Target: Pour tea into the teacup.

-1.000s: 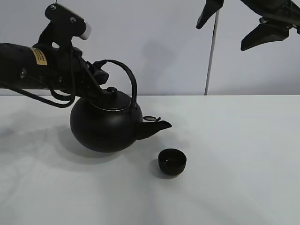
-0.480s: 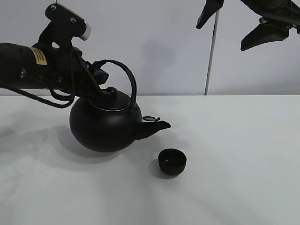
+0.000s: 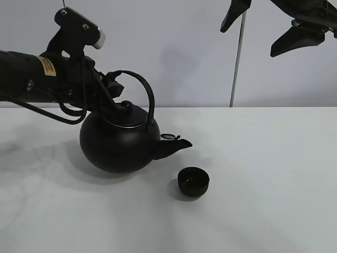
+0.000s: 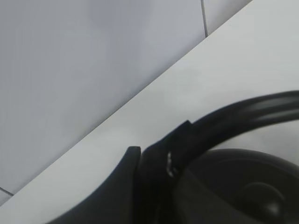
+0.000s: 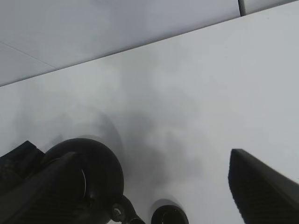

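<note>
White tabletop (image 3: 274, 174), pale gray wall (image 3: 184, 52) behind. 1 kettle (image 3: 118, 145), 1 teacup (image 3: 193, 182). L end effector (image 3: 115, 83) pinches the kettle's handle; R end effector (image 3: 251, 39) up high, fingers spread wide, holding nothing.

Big black kettle (image 3: 120, 146): matt body with a faint satin sheen, looked like cast metal. A thin bright metallic ring showed round the lid edge. Its arched handle (image 3: 149, 95) was smooth, dark and slightly glossy. Small teacup (image 3: 193, 182) was black and glossy, with light catching along the rim — a glazed look. The tabletop (image 3: 263, 174) was white, smooth and matt, taking only soft shadows. Left gripper (image 3: 112, 80) was matt black and plastic-looking; the arm behind it carried a yellow paper-like label (image 3: 46, 65) and a smooth white plastic cap (image 3: 95, 35). Right gripper (image 3: 263, 29) had flat black fingers — no shine. The wall (image 3: 174, 47) was pale grey, in smooth matt panels.
</note>
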